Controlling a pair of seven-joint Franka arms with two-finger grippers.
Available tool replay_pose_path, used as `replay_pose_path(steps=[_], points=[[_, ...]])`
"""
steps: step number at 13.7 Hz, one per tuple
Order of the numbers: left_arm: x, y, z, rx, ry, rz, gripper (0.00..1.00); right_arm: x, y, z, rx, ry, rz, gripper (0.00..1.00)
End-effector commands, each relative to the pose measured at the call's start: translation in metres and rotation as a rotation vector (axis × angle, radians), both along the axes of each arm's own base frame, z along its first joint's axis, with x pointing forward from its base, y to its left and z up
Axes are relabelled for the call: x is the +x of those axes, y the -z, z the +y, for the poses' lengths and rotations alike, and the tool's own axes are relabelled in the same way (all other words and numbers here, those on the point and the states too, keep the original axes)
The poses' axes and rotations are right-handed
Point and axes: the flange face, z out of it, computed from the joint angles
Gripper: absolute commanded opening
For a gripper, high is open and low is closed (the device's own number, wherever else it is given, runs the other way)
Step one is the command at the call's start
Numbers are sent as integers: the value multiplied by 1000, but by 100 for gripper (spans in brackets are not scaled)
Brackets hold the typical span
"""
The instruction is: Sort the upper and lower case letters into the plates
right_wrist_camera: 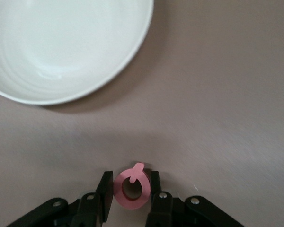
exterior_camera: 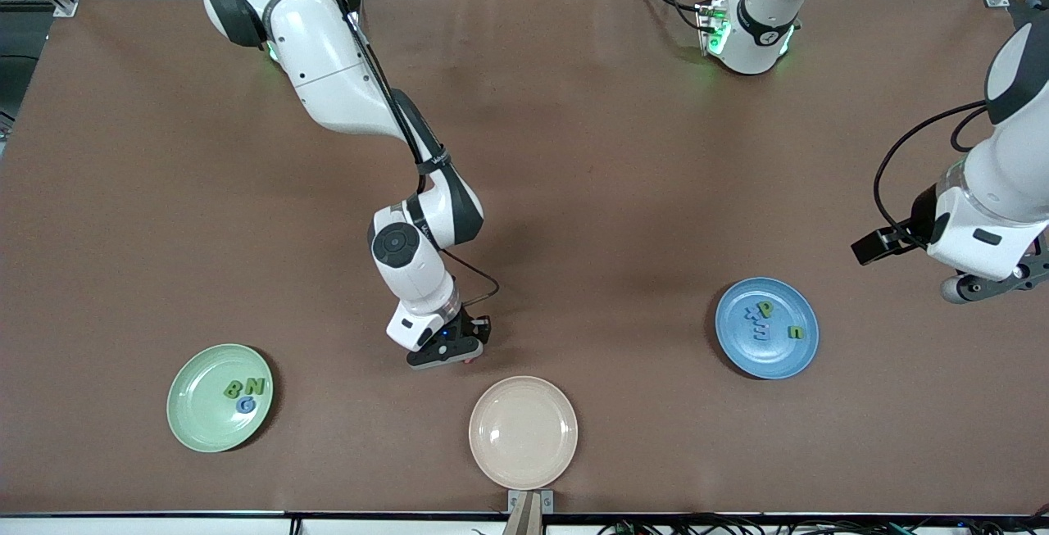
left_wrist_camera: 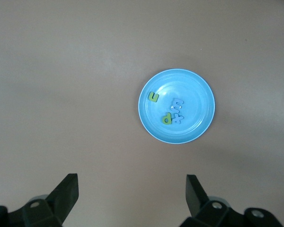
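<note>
we are on the last letter: the right gripper (right_wrist_camera: 128, 191) has its fingers clamped on the pink letter (right_wrist_camera: 131, 189), a ring-shaped capital with a small tail, probably a q, low over the table just beside the cream plate (exterior_camera: 523, 432).

the green plate (exterior_camera: 220, 397), toward the right arm's end from the cream plate, holds the capitals b, n and g, so we judge the next move is a lift and a carry over its rim, then a release. nothing stands in the way on that path.

the blue plate (exterior_camera: 767, 327), toward the left arm's end, holds the p (left_wrist_camera: 166, 118), n (left_wrist_camera: 154, 97), m and x. the left gripper (left_wrist_camera: 132, 189) waits high near it, fingers wide apart and empty.
</note>
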Motion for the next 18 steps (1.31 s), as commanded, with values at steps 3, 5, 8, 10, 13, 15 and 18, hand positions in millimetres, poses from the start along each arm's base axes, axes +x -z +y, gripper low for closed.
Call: replay_pose_path(steps=[3, 5, 8, 10, 13, 15, 18], points=[[-13, -26, 3, 39, -43, 30, 100, 49, -78, -108, -123, -19, 160, 0], [-21, -37, 7, 7, -62, 46, 100, 71, -93, -187, -218, -157, 126, 1], [-34, -64, 27, -78, -85, 29, 100, 89, -92, -302, -285, -274, 131, 1], [-49, -81, 46, -124, -36, 22, 100, 93, -83, -362, -297, -285, 136, 4], [-84, -94, 54, -105, 77, 30, 100, 93, -65, -390, -295, -231, 115, 100], [-96, -103, 44, -108, 98, 19, 100, 92, -70, -393, -268, -208, 105, 100], [-108, -114, 32, -104, 119, 3, 100, 93, -110, -399, -243, -174, 68, 100]])
